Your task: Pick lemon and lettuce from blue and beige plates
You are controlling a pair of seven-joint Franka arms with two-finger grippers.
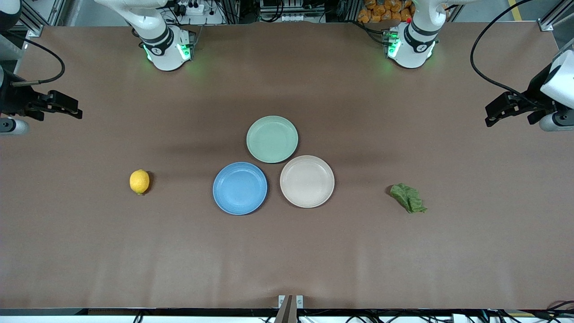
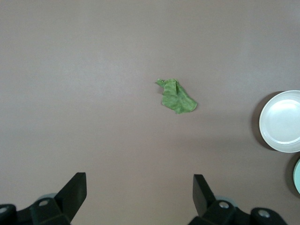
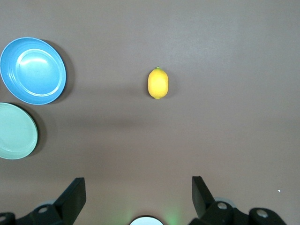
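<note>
A yellow lemon [image 1: 139,181] lies on the bare brown table toward the right arm's end, apart from the blue plate [image 1: 240,188]; it also shows in the right wrist view [image 3: 158,83]. A green lettuce leaf [image 1: 408,198] lies on the table toward the left arm's end, apart from the beige plate [image 1: 307,181]; it also shows in the left wrist view [image 2: 177,96]. Both plates are empty. My right gripper [image 1: 74,111] hangs open and empty at the table's edge. My left gripper [image 1: 492,117] hangs open and empty at the other edge.
An empty green plate [image 1: 272,139] sits farther from the front camera, near the blue and beige plates. The arm bases [image 1: 168,49] stand along the table's back edge. Cables trail near both grippers.
</note>
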